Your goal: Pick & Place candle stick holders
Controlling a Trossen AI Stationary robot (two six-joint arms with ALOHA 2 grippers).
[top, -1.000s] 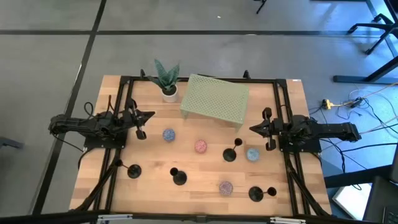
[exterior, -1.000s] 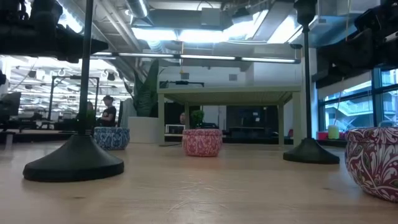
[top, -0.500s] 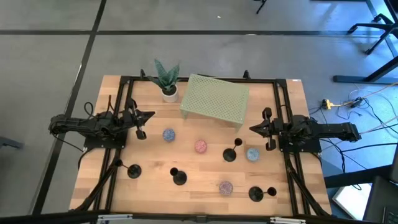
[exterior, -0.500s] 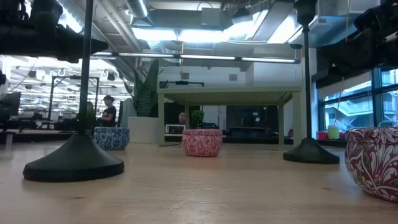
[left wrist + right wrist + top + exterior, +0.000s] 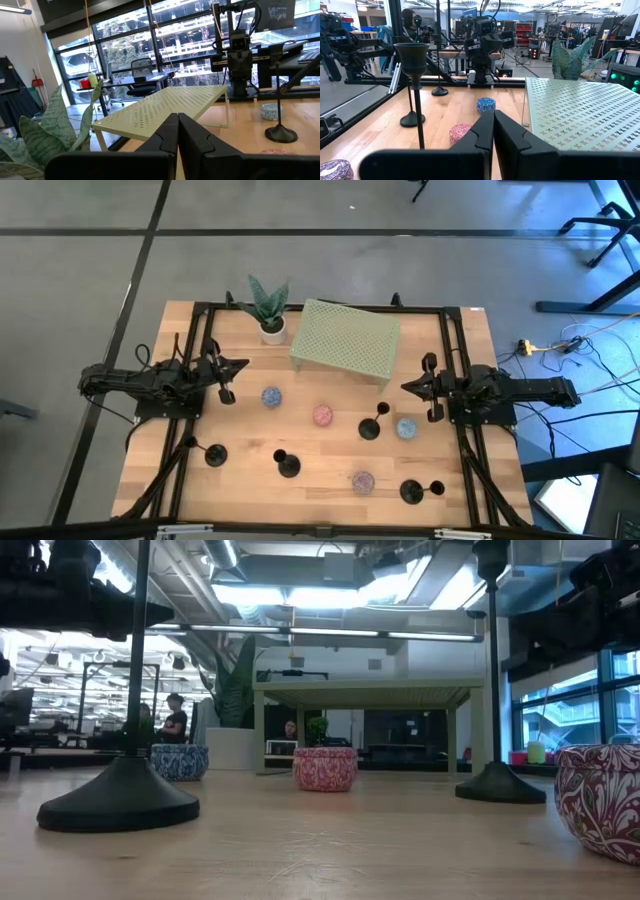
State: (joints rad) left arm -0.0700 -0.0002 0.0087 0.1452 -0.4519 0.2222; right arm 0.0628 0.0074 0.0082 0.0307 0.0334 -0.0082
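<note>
Four black candle stick holders stand upright on the wooden table (image 5: 250,480), none of them held — both grippers wait at the sides.

One holder (image 5: 371,426) stands nearest the right gripper (image 5: 410,388), just beside a blue tin (image 5: 405,428); another (image 5: 412,491) sits further toward the table's front edge. Two holders (image 5: 215,454) (image 5: 288,466) stand in front of the left gripper (image 5: 238,366), well apart from it. Each gripper's fingers are pressed together, holding nothing. Between the arms lie a blue tin (image 5: 270,396) and a pink tin (image 5: 322,415) — behind them a perforated green rack (image 5: 345,338) and a potted plant (image 5: 268,308).
</note>
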